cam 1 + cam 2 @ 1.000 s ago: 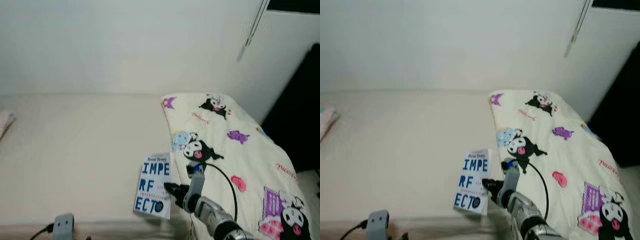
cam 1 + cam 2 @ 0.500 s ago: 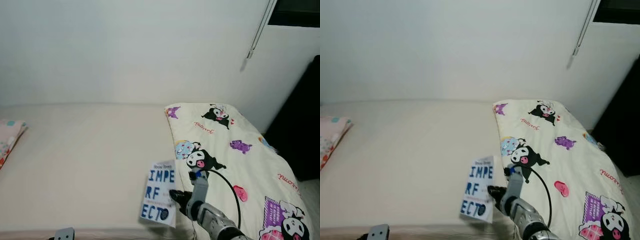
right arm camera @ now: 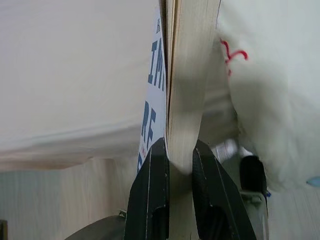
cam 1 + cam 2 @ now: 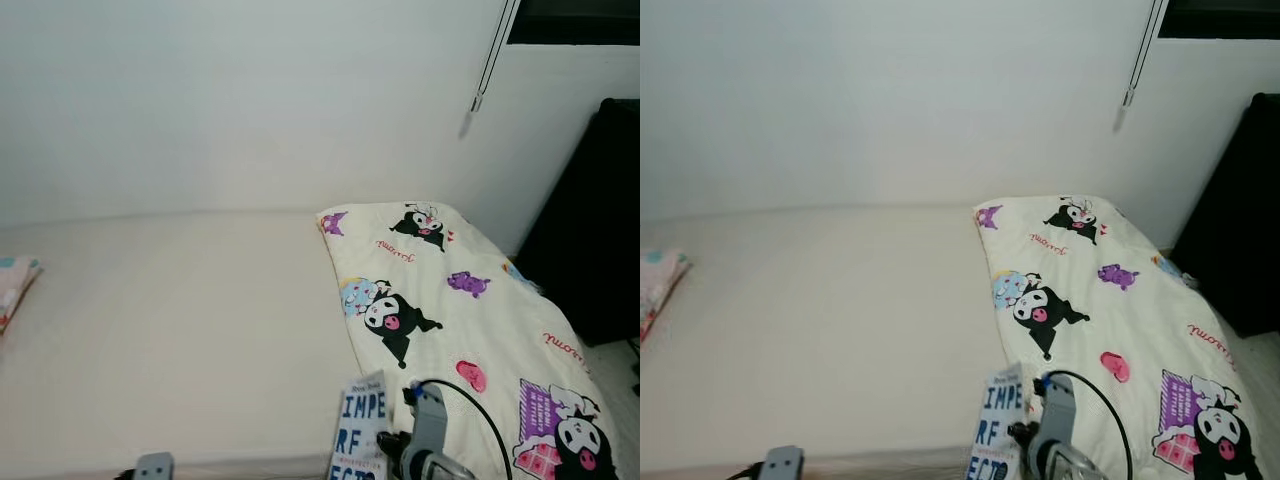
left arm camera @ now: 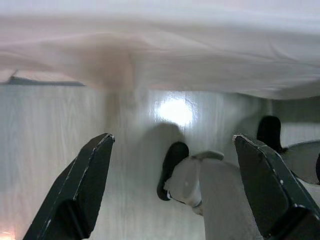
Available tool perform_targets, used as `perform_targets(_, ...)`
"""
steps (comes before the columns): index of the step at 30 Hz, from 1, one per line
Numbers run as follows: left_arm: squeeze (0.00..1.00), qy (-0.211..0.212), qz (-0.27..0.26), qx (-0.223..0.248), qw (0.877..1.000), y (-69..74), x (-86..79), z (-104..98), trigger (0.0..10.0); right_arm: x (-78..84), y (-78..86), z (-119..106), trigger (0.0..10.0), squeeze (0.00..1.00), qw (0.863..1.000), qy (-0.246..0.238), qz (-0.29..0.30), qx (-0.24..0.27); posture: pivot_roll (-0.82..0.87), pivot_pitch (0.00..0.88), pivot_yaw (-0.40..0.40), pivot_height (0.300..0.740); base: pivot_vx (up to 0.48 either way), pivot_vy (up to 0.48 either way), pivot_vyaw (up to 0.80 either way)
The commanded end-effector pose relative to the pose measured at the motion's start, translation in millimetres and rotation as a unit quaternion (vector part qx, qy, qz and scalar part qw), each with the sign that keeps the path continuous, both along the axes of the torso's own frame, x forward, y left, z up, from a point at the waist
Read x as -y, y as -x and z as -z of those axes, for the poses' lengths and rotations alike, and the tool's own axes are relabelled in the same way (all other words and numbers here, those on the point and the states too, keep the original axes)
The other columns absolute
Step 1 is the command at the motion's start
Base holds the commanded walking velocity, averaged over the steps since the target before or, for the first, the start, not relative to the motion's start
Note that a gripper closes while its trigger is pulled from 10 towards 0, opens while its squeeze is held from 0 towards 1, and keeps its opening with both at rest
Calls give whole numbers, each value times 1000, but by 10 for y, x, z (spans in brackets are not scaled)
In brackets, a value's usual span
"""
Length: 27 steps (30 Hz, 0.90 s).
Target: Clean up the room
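White-and-blue book (image 4: 1000, 430) is sitting clamped edge-on in the right gripper (image 3: 172, 170), both black fingers (image 3: 150, 200) pressing on its covers and page block. It's being held upright at the near edge of the bed (image 4: 170, 330), just beside the cartoon-print blanket (image 4: 460, 310) spreading over the bed's right side. Left gripper (image 5: 172, 185) is hanging low beside the bed, fingers (image 5: 82, 185) spread wide and gripping nothing, pointing at pale wood floor (image 5: 45, 150). A pink patterned pillow (image 4: 655, 285) is lying at the bed's far left.
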State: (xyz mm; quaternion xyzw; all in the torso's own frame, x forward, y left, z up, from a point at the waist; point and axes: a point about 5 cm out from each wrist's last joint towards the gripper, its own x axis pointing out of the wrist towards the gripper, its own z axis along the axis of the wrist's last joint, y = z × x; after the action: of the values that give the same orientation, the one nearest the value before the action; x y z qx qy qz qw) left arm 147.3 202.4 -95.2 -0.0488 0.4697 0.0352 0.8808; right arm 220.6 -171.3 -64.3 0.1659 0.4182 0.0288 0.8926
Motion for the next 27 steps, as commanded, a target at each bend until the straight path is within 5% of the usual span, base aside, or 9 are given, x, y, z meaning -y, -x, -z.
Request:
perform_targets(1,0,-1,9,-7,1000,-9,7,2,10000,29,32,18,10000,0,1000,11,-2,-5,-10,0,-13,740,0,0,0)
perform_targets(11,0,11,44,1,999,-193,186,-41,10000,-7,254,145,10000,0,995,59,-77,-38,-89,0,6,740,0,0,0)
perform_targets(16,0,11,89,-16,996,-155,314,-10,10000,-189,329,187,10000,0,982,78,-165,-38,-149,0,32,740,0,0,0)
perform_targets(27,0,13,97,-16,995,-168,353,-12,10000,-152,365,200,10000,0,981,79,-172,-42,-160,0,33,740,0,0,0)
